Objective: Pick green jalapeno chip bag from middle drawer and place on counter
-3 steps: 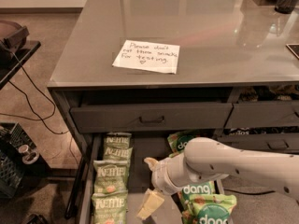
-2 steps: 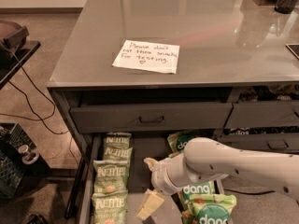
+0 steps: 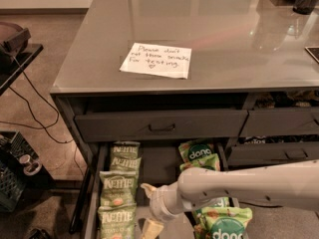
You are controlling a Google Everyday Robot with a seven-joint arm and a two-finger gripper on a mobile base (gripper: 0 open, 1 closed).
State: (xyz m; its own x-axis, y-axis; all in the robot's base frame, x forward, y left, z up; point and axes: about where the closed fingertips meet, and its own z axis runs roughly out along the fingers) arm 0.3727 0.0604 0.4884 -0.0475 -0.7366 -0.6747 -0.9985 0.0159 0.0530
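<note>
Several olive-green jalapeno chip bags [image 3: 119, 184] with white KETTLE lettering lie in a column along the left side of the open middle drawer [image 3: 157, 167]. My gripper [image 3: 148, 208], on a white arm reaching in from the right, hangs over the drawer just right of the lower bags. Its two cream fingers [image 3: 147, 187] are spread apart and hold nothing. The glossy grey counter [image 3: 224, 34] above carries a white handwritten note [image 3: 156, 60].
Brighter green "dang" bags [image 3: 197, 151] fill the drawer's right side, partly under my arm. The closed top drawer front [image 3: 160, 125] with a recessed handle sits above. More drawers [image 3: 279, 153] are to the right. A black crate [image 3: 12, 176] and cables lie on the floor at left.
My gripper has shifted a little to the left and toward the drawer's front, closer to the lower KETTLE bags. The bags have not moved.
</note>
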